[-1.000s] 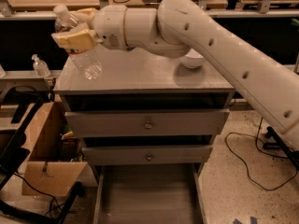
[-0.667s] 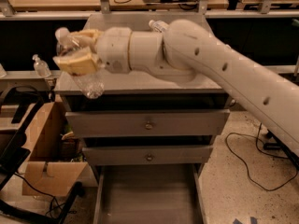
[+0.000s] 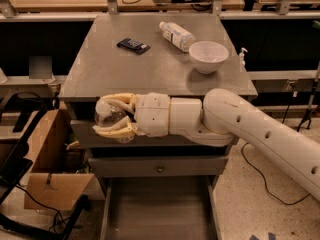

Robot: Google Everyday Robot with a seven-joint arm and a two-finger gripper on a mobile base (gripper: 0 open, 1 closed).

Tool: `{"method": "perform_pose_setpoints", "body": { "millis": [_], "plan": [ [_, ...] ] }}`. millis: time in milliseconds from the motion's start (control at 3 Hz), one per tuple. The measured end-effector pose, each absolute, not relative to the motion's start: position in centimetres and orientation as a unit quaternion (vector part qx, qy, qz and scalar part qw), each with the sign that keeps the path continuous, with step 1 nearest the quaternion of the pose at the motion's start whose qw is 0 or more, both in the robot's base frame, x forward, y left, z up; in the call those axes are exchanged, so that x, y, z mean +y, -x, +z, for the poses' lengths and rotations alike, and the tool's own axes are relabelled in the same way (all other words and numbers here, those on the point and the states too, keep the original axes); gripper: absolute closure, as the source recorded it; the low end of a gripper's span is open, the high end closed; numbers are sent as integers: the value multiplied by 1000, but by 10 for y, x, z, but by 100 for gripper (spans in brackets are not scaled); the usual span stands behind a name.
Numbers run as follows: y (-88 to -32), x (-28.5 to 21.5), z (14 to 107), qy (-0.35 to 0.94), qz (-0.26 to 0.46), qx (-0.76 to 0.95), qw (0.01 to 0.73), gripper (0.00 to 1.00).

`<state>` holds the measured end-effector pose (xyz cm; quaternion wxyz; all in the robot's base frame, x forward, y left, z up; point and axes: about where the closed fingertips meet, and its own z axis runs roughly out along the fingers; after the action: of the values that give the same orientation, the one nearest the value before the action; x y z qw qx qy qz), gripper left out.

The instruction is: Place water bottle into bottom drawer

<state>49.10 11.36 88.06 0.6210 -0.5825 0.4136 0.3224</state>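
Observation:
My gripper (image 3: 116, 117) is in front of the cabinet's top edge, at its left side, fingers pointing left. It is shut on the water bottle (image 3: 109, 115), a clear plastic bottle seen end-on between the yellowish fingers; its white cap is visible. The bottom drawer (image 3: 159, 210) is pulled open below, showing a plain grey floor. The bottle is held well above the drawer and well left of its middle.
On the cabinet top (image 3: 110, 69) lie a bottle with a large white label (image 3: 177, 35), a white bowl (image 3: 208, 56) and a dark remote (image 3: 133, 45). A closed drawer with a round knob (image 3: 160, 168) sits above the open one. A cardboard box (image 3: 47, 159) stands at the left.
My arm has swung down and forward from above the cabinet's top left corner to in front of its top edge, carrying the bottle with it.

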Motion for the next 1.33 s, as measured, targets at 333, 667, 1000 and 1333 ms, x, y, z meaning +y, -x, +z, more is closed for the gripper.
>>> {"method": "perform_pose_setpoints", "body": {
  "millis": [333,667,1000,1333],
  "plan": [
    [-491,114,881,583,322,414,621,100],
    [-491,105,836,560,343,414,631,100],
    [-483,91,765,531,369,418,638,100],
    [-472,63,667,510,392,428,634,100]
  ]
}}
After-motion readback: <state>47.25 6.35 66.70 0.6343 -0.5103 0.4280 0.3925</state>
